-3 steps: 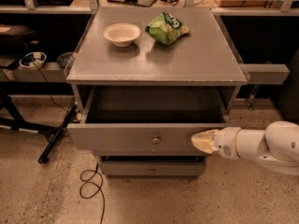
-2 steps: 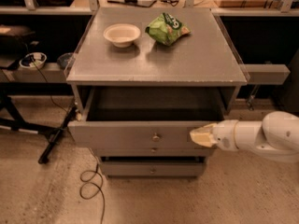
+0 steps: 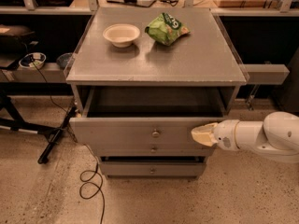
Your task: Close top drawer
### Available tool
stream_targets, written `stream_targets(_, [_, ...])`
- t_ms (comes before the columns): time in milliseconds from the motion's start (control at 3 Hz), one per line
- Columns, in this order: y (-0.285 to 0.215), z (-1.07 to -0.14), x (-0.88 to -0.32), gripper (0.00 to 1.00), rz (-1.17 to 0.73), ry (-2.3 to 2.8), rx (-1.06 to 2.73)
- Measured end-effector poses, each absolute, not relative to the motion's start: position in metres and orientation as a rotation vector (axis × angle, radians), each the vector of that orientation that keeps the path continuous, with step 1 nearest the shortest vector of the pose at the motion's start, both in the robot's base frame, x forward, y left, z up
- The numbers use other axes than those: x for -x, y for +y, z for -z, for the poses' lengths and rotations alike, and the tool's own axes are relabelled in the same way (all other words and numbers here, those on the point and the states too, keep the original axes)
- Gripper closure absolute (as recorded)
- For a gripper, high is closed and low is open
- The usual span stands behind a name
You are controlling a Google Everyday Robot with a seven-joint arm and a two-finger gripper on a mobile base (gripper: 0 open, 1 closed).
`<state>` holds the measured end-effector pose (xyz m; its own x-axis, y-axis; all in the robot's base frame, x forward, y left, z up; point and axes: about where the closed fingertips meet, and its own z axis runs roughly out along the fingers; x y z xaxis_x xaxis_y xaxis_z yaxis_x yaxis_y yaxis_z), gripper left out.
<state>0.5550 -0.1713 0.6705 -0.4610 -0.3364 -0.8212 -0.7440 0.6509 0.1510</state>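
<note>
The top drawer [image 3: 126, 130] is a wide grey wooden drawer, pulled out from the cabinet, with its inside dark and nothing visible in it. Its front has a small round metal knob [image 3: 155, 134] at centre. My gripper [image 3: 202, 135] comes in from the right on a white arm. Its cream tip rests against the right part of the drawer front, to the right of the knob. Below are two shorter grey drawers [image 3: 152, 169] with similar knobs.
On the cabinet top [image 3: 154, 62] stand a white bowl [image 3: 121, 34] and a green chip bag [image 3: 166, 28]. A black cable [image 3: 91, 183] loops on the speckled floor at the lower left. Black stand legs [image 3: 51, 139] lie to the left. Shelving runs behind.
My gripper is at about the same place along the drawer front, no nearer the knob. The drawer looks a little less open than before.
</note>
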Motion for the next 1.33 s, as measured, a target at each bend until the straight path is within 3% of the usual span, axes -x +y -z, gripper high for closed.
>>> stream_targets(1000, [-0.171, -0.674, -0.576, 0.04, -0.566, 2.089, 0.793])
stream_targets(1333, [-0.174, -0.684, -0.585, 0.00, -0.541, 2.082, 0.761])
